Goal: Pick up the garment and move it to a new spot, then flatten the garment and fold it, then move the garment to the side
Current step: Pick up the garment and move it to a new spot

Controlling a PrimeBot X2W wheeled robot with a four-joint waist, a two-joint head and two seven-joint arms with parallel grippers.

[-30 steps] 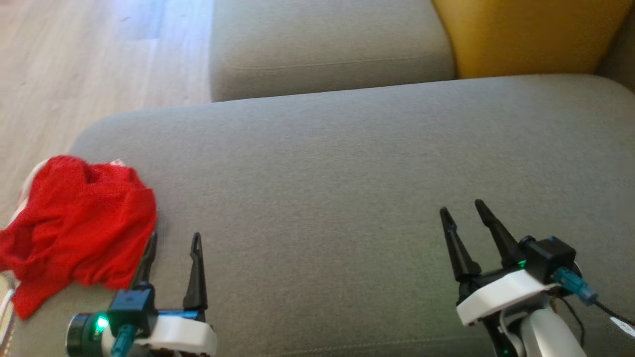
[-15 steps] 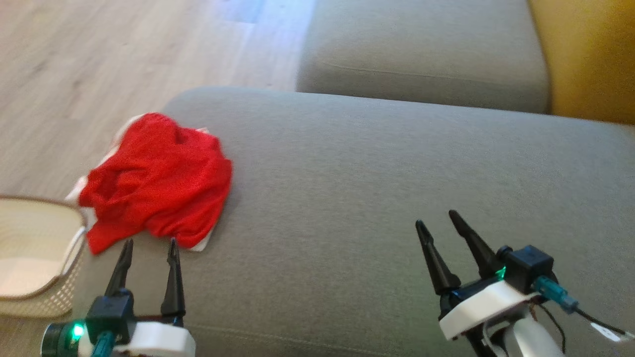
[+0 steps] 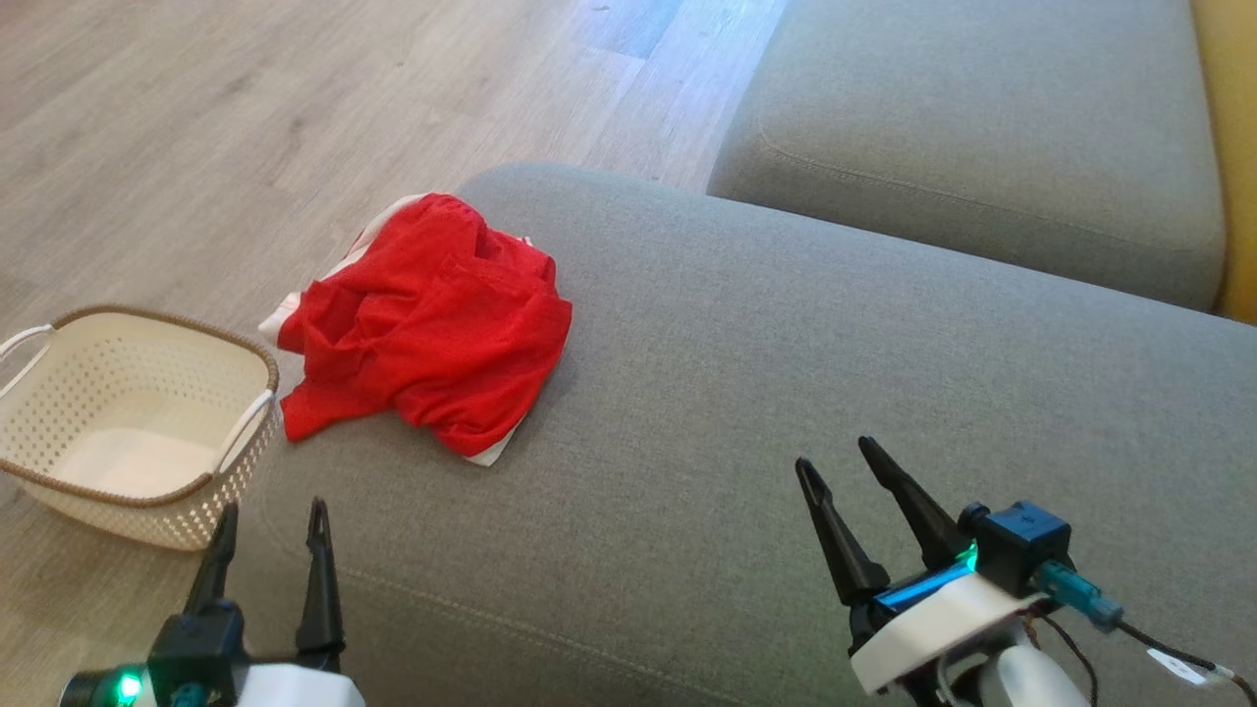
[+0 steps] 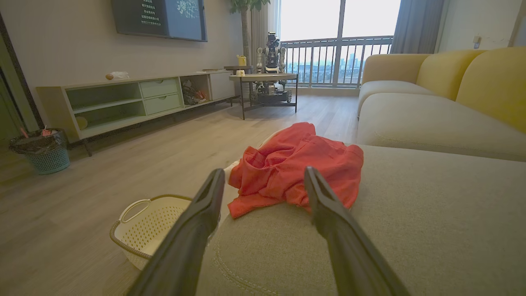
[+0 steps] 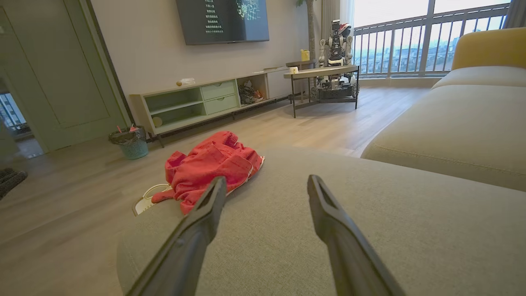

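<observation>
You have no step done yet: the crumpled red fabric garment (image 3: pixel 427 324) lies heaped at the left end of the grey upholstered sofa cushion (image 3: pixel 786 393), near the cream perforated plastic basket (image 3: pixel 157 319) on the floor. Your left gripper (image 3: pixel 272 509) and right gripper (image 3: pixel 835 454) both have their fingers apart and empty, short of the cloth. Pick-up, moving, flattening, folding and setting aside are all left to do.

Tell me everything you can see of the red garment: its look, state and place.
The red garment is a crumpled heap of thin, soft-looking fabric with white trim at some edges. It lies on the left end of the grey sofa cushion, one part hanging over the edge near the cream basket. It rests on the cushion; the left gripper and the right gripper are open and apart from it.
</observation>
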